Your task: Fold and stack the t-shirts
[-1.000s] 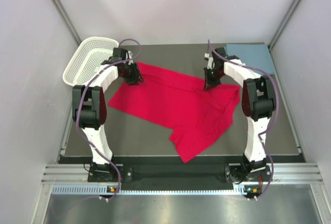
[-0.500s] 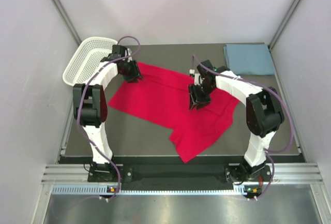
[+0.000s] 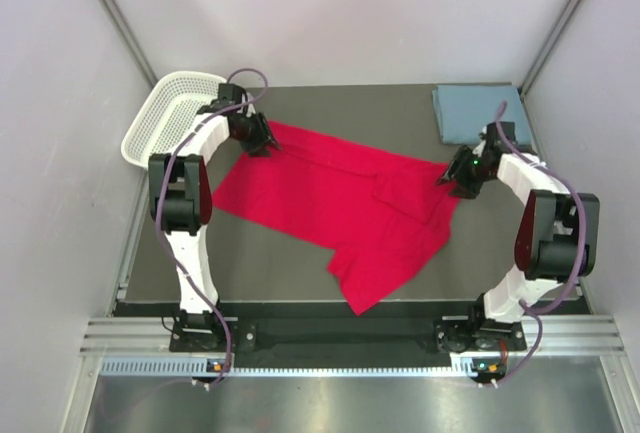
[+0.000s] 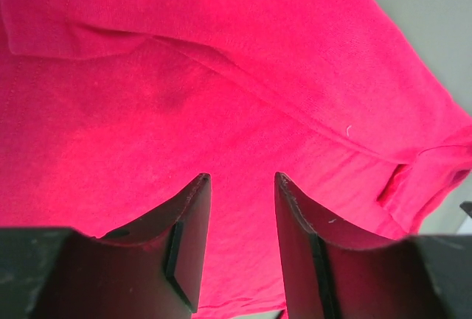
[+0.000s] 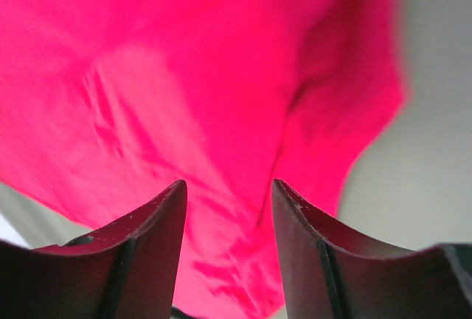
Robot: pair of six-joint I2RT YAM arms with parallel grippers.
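Red shirt (image 3: 330, 198) is being shown lying flat, long axis far-left to near-right; left gripper (image 4: 242, 179) and right gripper (image 5: 228, 185) are being shown narrowly parted, empty.

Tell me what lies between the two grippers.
The red shirt fills the stretch from left gripper to right gripper; the top view shows it.

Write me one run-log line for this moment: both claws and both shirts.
left claw: open, over red shirt far-left corner | right claw: open, at its right edge | blue-grey shirt: folded, far-right corner | stacking: not done
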